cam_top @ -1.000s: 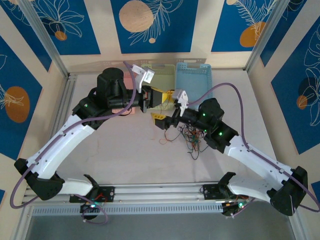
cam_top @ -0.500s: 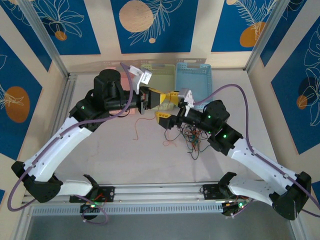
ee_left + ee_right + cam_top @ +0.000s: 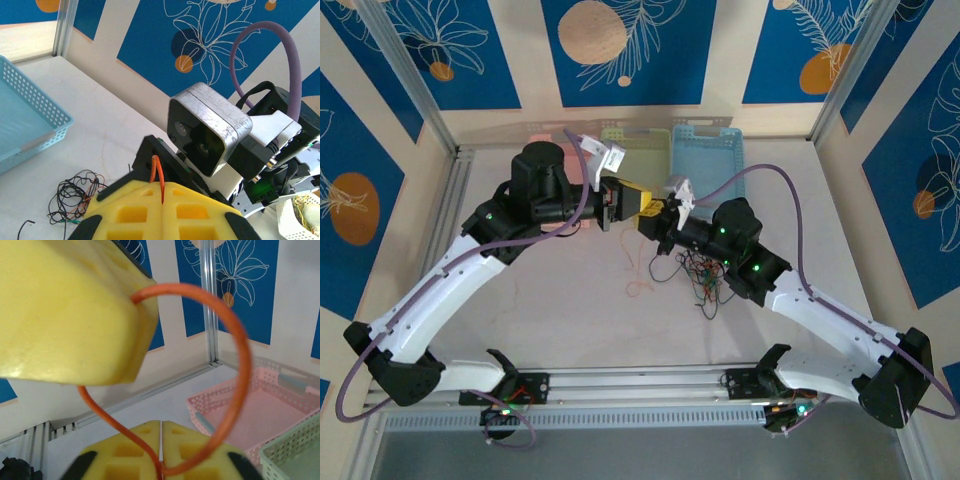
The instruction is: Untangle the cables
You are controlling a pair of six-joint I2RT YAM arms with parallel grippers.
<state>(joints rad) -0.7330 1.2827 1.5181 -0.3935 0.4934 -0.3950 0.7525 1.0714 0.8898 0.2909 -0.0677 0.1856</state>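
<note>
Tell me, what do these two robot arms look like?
Both the left arm and right arm have curved white shells, black joints with small green lights, and a lilac cable looping alongside. Each gripper's fingers are chunky and yellow.

2 arms (image 3: 450,280), 3 bskts (image 3: 706,152), 1 tangle (image 3: 705,275), 1 orange cable (image 3: 245,365)

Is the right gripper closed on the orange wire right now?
Shut on it: in the right wrist view the right gripper's yellow foam pads meet, with the thin orange wire pinched in their seam.

Orange cable (image 3: 243,367); perforated light-blue basket (image 3: 30,116)
</note>
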